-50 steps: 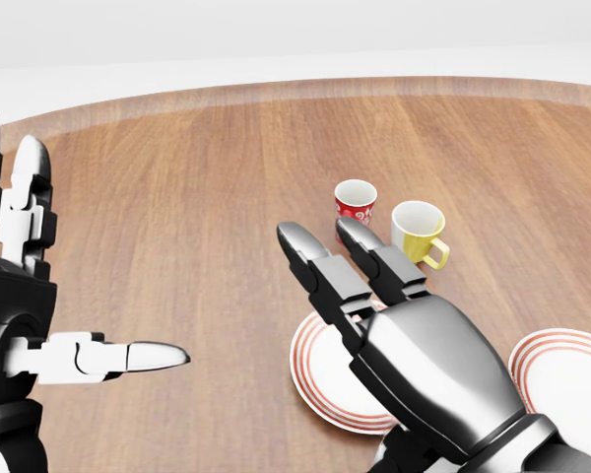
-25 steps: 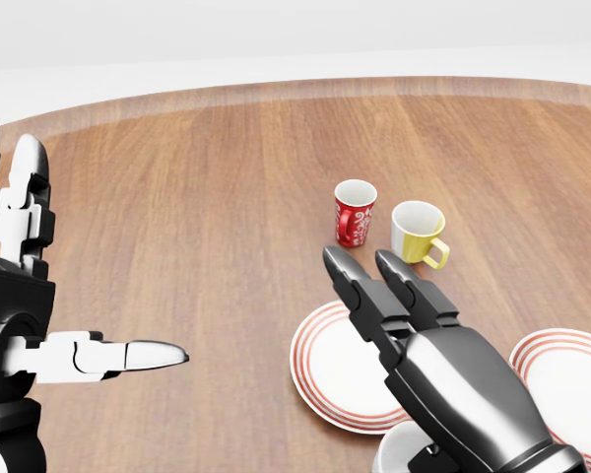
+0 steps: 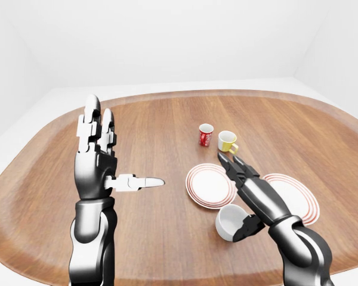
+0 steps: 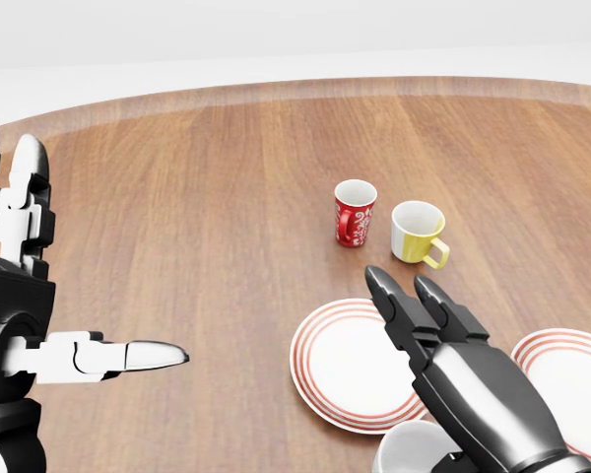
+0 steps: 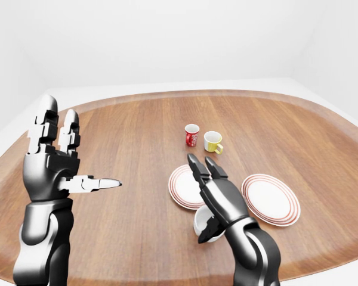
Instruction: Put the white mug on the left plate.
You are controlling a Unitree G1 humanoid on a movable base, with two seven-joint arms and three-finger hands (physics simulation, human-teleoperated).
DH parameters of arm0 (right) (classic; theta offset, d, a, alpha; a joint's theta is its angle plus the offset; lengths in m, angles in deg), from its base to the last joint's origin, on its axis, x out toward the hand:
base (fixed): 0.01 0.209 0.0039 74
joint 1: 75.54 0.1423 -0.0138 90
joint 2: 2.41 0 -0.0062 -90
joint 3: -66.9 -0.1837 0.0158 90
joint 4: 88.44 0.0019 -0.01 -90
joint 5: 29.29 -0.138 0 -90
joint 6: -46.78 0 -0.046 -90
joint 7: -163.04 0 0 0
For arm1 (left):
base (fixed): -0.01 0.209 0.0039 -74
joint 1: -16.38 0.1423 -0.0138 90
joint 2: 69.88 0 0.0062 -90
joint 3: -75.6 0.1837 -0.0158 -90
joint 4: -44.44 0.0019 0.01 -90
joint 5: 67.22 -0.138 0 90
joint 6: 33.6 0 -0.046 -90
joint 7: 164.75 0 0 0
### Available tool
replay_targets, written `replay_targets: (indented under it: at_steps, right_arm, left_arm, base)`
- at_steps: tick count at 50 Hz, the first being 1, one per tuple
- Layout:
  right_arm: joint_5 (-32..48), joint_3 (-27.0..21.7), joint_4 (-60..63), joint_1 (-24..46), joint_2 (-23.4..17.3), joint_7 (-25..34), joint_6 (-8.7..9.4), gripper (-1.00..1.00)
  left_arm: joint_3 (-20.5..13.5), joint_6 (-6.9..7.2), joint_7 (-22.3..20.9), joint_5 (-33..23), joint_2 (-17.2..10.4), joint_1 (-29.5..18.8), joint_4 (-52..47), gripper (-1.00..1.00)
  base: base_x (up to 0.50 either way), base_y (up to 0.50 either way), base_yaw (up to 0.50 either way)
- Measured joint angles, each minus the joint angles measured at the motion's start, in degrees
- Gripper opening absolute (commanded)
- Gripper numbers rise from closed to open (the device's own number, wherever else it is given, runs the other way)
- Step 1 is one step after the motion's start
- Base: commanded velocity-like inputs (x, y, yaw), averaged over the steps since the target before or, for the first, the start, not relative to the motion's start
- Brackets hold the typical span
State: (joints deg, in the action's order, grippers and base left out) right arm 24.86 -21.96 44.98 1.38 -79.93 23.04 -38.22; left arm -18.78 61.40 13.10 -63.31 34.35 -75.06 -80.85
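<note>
The white mug point(image 3: 229, 221) you are after is a plain, squat, glossy cup, standing upright on the wooden table point(image 3: 155, 125) just below the left plate point(image 3: 209, 185) in the left-eye view. Your right hand point(image 3: 250, 189) is hovering over it, fingers stretched out straight, thumb curling near its side, not gripping. Your left hand point(image 3: 95, 158) is standing raised, fingers held together, thumb out to the side, holding nothing. The table is a rounded brown slab with a paler rim, sitting in a bare white room.
</note>
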Motion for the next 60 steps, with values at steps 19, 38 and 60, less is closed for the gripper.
replay_targets:
  at_steps: [19,38,60]
  right_arm:
    - [6.6,-1.4,-3.3,0.4,0.2,0.0,0.0,1.0]
    - [11.0,-0.2,-8.7,0.0,0.4,-0.3,0.0,1.0]
    - [12.8,1.4,-12.5,0.3,0.1,-0.8,0.0,1.0]
  left_arm:
    - [0.2,0.0,-0.1,-0.1,0.1,0.2,0.2,1.0]
    - [0.3,0.0,-0.1,-0.1,0.1,0.2,0.2,1.0]
    - [0.4,0.0,-0.1,-0.1,0.1,0.3,0.0,1.0]
  base:
    - [0.0,0.0,0.0]
    - [0.0,0.0,0.0]
    - [0.0,0.0,0.0]
